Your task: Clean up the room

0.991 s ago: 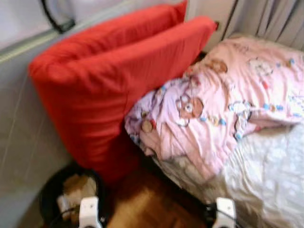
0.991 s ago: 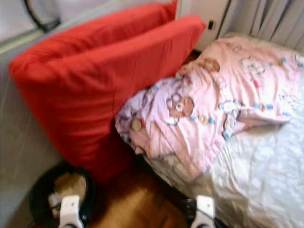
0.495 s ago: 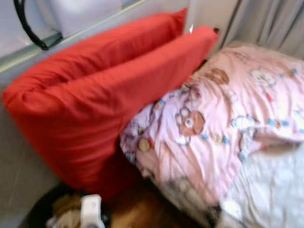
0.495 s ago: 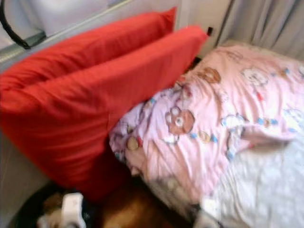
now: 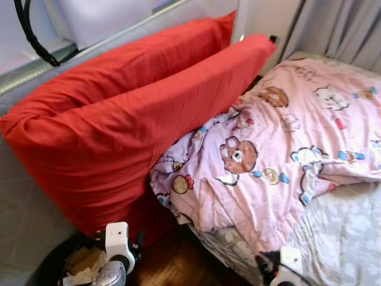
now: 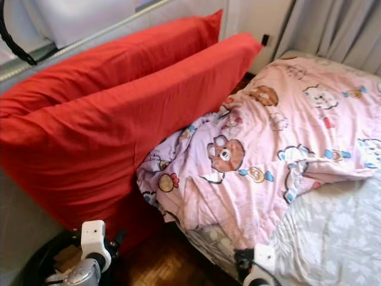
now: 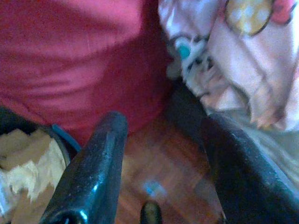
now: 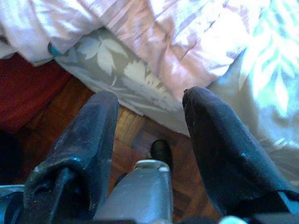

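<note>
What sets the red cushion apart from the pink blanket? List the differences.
The red cushion is plain, one solid colour; the pink blanket is printed with cartoon bears and other small figures. The cushion is thick and stands propped at a slant against the wall; the blanket is thin and lies rumpled across the bed. They touch where the blanket's edge bunches against the cushion's lower side. Both are soft bedding.

Bin [image 5: 53, 271] half cut off at the bottom edge, contents unclear to me. Red cushions [image 5: 131, 119] hide the bed's left edge. Left wrist view blurred.
</note>
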Motion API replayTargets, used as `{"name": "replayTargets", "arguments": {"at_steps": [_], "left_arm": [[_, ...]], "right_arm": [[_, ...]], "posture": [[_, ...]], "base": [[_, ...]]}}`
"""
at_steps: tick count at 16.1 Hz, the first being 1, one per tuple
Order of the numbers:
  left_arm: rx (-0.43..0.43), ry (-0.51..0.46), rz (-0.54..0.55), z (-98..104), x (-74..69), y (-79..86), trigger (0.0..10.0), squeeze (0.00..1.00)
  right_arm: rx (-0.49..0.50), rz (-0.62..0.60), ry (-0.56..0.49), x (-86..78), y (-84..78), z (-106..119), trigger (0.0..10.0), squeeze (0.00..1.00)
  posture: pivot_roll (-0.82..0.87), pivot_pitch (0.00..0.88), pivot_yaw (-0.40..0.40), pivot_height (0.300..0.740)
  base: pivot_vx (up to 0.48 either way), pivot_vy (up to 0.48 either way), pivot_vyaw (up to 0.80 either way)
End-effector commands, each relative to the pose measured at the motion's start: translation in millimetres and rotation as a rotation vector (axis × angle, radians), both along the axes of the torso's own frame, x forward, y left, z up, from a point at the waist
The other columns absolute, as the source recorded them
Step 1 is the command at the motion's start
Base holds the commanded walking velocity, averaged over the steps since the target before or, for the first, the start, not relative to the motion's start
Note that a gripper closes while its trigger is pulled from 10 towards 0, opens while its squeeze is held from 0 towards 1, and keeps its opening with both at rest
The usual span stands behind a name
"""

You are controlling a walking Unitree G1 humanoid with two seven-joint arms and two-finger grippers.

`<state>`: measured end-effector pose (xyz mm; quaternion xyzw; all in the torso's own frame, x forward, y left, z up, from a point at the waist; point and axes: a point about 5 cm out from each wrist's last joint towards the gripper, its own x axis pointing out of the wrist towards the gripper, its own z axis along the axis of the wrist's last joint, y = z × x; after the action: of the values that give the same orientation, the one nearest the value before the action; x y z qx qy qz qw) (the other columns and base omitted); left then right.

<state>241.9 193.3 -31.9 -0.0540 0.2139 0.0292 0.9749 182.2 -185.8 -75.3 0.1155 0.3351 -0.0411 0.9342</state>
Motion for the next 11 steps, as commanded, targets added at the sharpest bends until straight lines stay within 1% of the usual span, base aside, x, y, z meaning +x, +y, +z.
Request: {"name": "replayTargets", "arguments": {"at_steps": [1,2,3,4,6,7,9,10,11], "left_arm": [[-0.008,-0.090,0.007,10,5.1,1.7,10.0,0.00],[-0.009,-0.110,0.003,13,6.4,0.5,10.0,0.00],[-0.015,-0.157,-0.003,18,8.2,-4.1,10.0,0.00],[-0.016,-0.204,-0.004,22,7.3,-9.1,10.0,0.00],[-0.018,-0.226,-0.005,24,5.7,-11.0,10.0,0.00],[-0.015,-0.242,-0.007,26,4.4,-11.4,10.0,0.00],[-0.006,-0.263,-0.014,29,1.3,-11.3,10.0,0.00],[-0.003,-0.266,-0.015,29,0.6,-11.3,10.0,0.00],[0.004,-0.283,-0.011,32,-3.4,-11.9,10.0,0.00]], "right_arm": [[-0.002,-0.039,-0.020,-3.5,-5.3,0,10.0,0.00],[-0.004,-0.042,-0.026,-3.6,-5.7,1,10.0,0.00],[-0.013,-0.040,-0.041,-3.3,-6.9,2,10.0,0.00],[-0.057,-0.032,-0.216,37.6,-6.5,29,10.0,0.00],[-0.082,-0.023,-0.406,75.2,-3.0,63,10.0,0.00],[-0.089,-0.018,-0.445,76.5,-2.2,68,10.0,0.00],[-0.083,-0.019,-0.477,76.5,1.4,71,10.0,0.00],[-0.081,-0.020,-0.481,76.5,2.1,71,10.0,0.00],[-0.079,-0.020,-0.475,73.9,2.7,69,10.0,0.00]], "posture": [[-0.03,0.145,0.032,0.740],[-0.03,0.140,0.029,0.740],[-0.03,0.136,0.027,0.740],[-0.03,0.129,0.019,0.740],[-0.03,0.127,0.014,0.740],[-0.02,0.123,0.012,0.740],[-0.02,0.113,0.007,0.740],[-0.02,0.113,0.007,0.740],[-0.02,0.093,0.000,0.740]], "base": [[0.000,0.000,0.00],[0.000,0.000,0.00],[0.000,0.000,0.00],[0.000,0.000,0.00],[0.000,0.000,0.00],[0.000,0.000,0.00],[0.000,0.000,0.00],[0.000,0.000,0.00],[0.000,0.000,0.00]]}}
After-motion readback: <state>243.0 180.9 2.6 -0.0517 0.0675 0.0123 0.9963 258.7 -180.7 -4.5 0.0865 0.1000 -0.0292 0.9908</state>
